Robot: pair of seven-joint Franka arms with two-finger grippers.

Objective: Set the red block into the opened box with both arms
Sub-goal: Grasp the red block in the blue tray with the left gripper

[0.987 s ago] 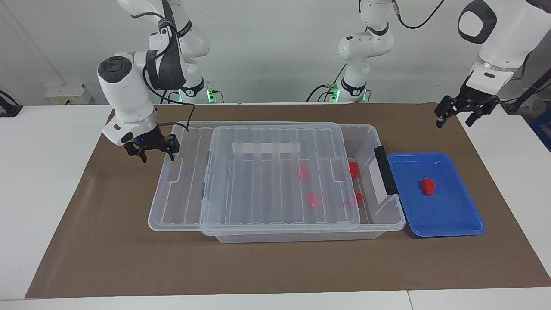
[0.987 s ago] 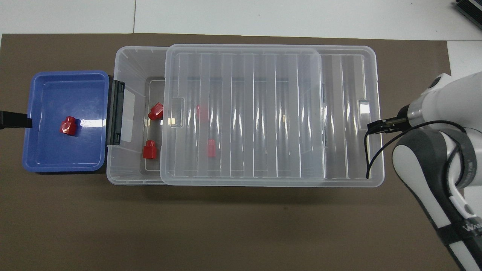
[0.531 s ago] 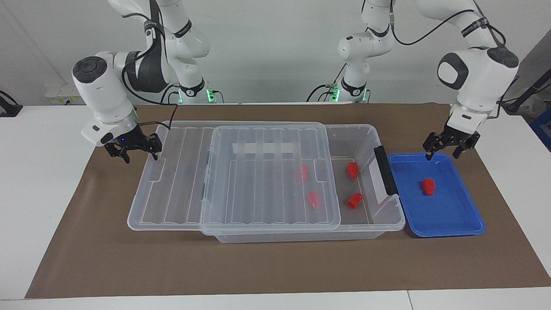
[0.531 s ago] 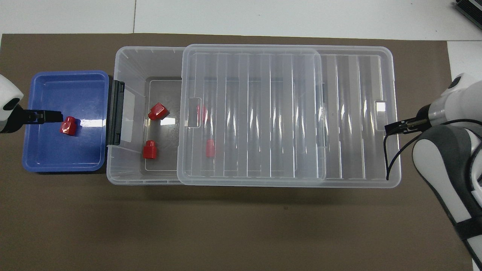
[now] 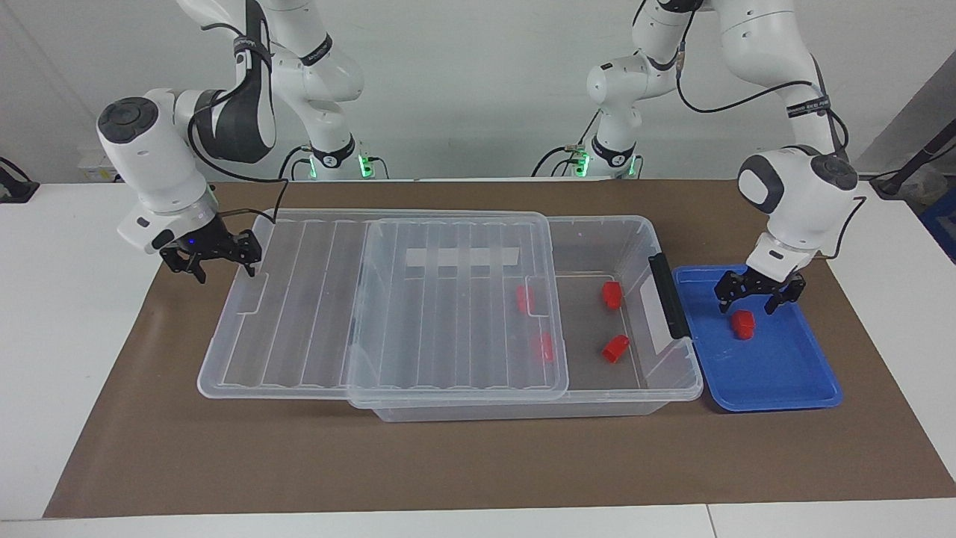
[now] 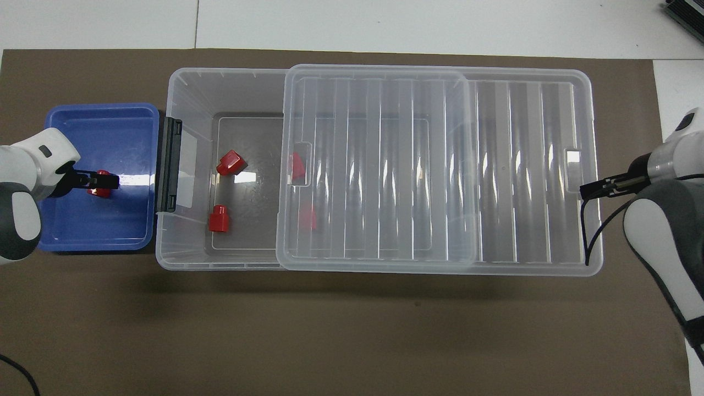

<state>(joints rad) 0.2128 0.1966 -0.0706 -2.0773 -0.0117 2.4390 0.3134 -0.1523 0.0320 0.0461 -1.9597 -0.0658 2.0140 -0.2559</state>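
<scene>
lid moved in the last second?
Yes. The lid, with the right gripper at its end, has slid toward the right arm's end, uncovering more of the box.

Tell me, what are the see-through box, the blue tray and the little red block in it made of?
The box looks like clear, glossy plastic: the blocks and table show through its walls, and its ribbed lid catches light. The blue tray seems to be opaque, shiny moulded plastic with a bright glare on its floor. The red block looks like solid, smooth plastic, though that is less certain.
</scene>
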